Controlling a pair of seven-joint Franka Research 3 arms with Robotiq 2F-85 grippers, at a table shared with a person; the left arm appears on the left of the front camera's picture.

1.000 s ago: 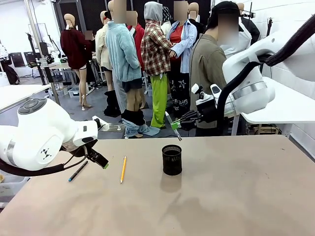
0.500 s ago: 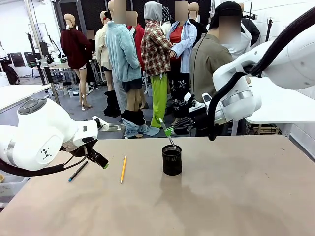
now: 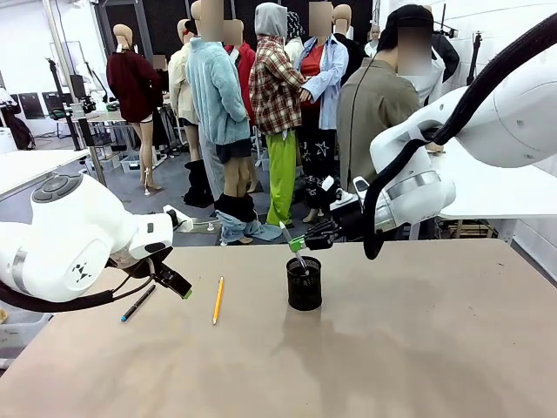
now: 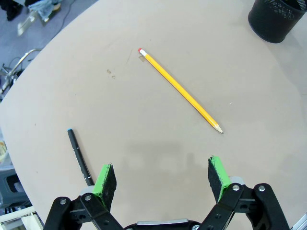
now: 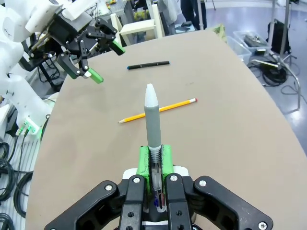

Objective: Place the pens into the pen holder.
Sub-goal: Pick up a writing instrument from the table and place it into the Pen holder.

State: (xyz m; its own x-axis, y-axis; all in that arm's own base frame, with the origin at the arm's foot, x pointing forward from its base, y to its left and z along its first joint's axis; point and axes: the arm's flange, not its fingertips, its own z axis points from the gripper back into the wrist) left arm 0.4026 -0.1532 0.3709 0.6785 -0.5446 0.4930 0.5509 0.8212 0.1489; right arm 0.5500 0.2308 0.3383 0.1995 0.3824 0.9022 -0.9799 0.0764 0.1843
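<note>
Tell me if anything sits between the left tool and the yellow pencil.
Nothing visible does. The open left tool hovers over the table, with the yellow pencil lying ahead; the black pen lies off beside one finger.

Obs.: hidden and cropped parts, three views.
Left wrist view: the pen holder (image 4: 278, 19) sits at upper right and is cut by the top and right edges, so only part of its rim and mesh wall is seen. At lower left, the near end of the black pen (image 4: 78, 155) is hidden behind a green pad of the left gripper (image 4: 162, 175). Front view, frame centre: the grey pen (image 3: 299, 259) slants at the holder's mouth; its lower end is just inside the rim. Right wrist view, bottom centre: the pen's middle is buried between the pads of the right gripper (image 5: 153, 155).
</note>
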